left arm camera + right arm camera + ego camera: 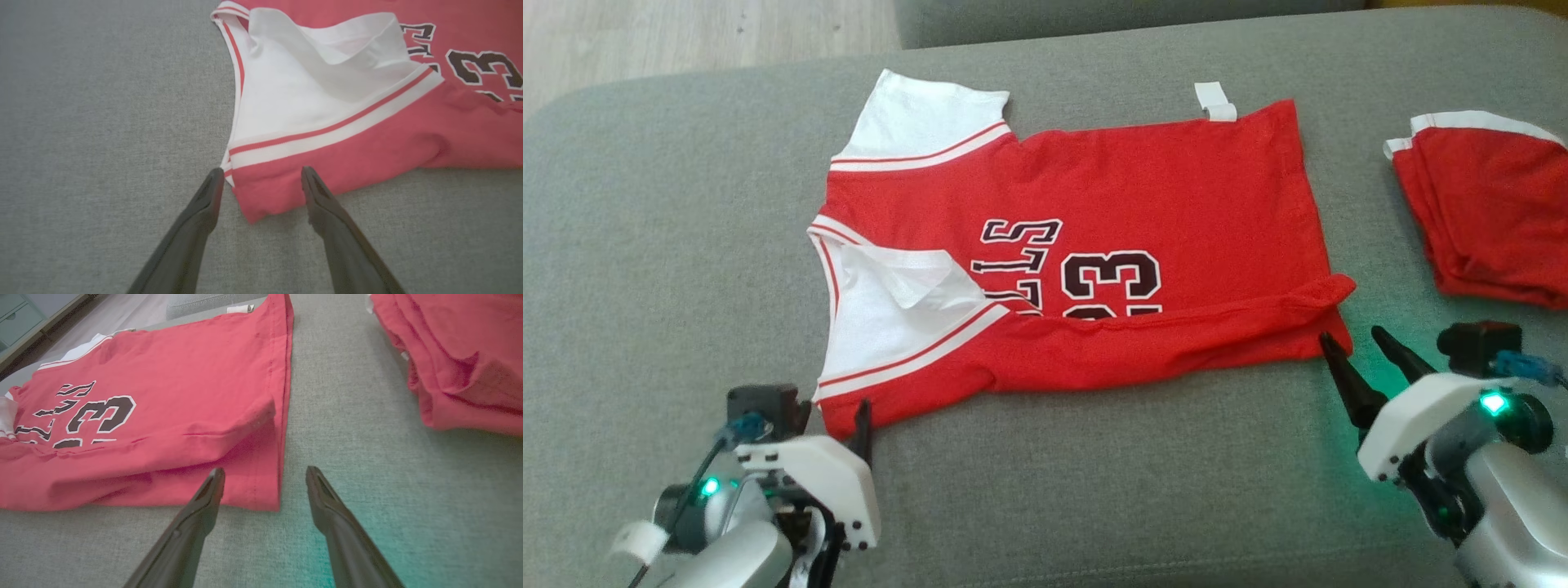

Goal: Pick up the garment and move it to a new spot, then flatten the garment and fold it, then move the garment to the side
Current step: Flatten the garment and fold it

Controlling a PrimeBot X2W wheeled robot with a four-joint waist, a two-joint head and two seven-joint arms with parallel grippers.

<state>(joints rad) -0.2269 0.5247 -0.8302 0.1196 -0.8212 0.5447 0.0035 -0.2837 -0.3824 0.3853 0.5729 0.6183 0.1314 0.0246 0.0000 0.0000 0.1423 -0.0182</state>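
Jersey of red cloth lies half-folded; left claw, right claw spread empty

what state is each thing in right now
jersey: laid out, near long edge folded over onto the print
left gripper: open, fingers astride the jersey's sleeve-end corner
right gripper: open, fingers astride its hem-end corner
second red garment: folded, lying apart at the right

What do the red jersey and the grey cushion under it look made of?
Red jersey: soft matte knit fabric, maybe cotton or polyester; it folds limply, with a stitched hem. Grey cushion: matte woven upholstery, judging by its fine flecked weave.
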